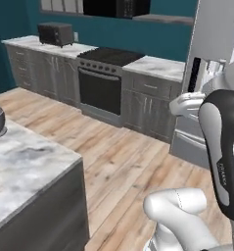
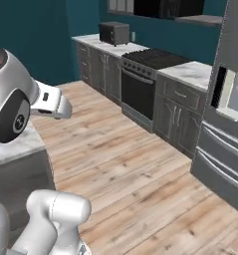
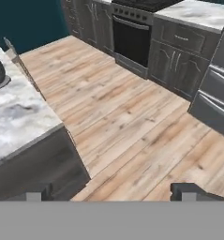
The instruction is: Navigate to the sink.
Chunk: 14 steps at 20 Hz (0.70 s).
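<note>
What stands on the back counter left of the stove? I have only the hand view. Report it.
Observer: A dark toaster oven stands on that counter, against the teal wall.
Operator: Now tell me what is above the stove.
Observer: A black microwave is mounted above the stove.
Operator: Describe the fridge above its drawers.
Observer: The grey fridge has a recessed dispenser in its door.

marble-topped island counter [image 1: 25,166]: near left | black built-in oven [image 1: 100,88]: far wall, centre | steel fridge [image 2: 225,119]: right of oven | dark toaster oven [image 1: 56,33]: on far counter, left of oven
</note>
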### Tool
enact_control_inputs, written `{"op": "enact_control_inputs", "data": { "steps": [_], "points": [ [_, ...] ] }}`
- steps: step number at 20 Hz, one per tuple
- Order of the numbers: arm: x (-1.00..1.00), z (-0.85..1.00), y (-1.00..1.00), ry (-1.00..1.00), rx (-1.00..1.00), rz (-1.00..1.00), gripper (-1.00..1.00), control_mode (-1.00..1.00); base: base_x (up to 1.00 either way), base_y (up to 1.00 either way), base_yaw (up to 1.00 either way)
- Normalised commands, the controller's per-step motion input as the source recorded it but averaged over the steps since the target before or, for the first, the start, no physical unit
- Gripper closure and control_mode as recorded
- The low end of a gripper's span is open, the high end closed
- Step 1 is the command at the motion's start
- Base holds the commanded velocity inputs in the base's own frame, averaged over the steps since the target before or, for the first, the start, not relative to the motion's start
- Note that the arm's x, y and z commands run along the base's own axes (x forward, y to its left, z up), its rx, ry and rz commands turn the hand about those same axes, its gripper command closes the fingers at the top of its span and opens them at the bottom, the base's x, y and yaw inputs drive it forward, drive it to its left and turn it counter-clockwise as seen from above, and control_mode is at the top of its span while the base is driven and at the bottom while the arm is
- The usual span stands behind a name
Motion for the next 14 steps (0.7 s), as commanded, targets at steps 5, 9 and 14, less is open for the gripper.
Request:
{"op": "enact_control_inputs", "data": {
  "steps": [5,9,14],
  "points": [
    [0.00,0.00,0.00,0.00,0.00,0.00,-1.00,1.00,-0.09,0.00,-0.79],
    [0.00,0.00,0.00,0.00,0.00,0.00,-1.00,1.00,-0.17,0.00,-0.91],
    [0.00,0.00,0.00,0.00,0.00,0.00,-1.00,1.00,-0.15,0.00,-0.95]
  ]
}}
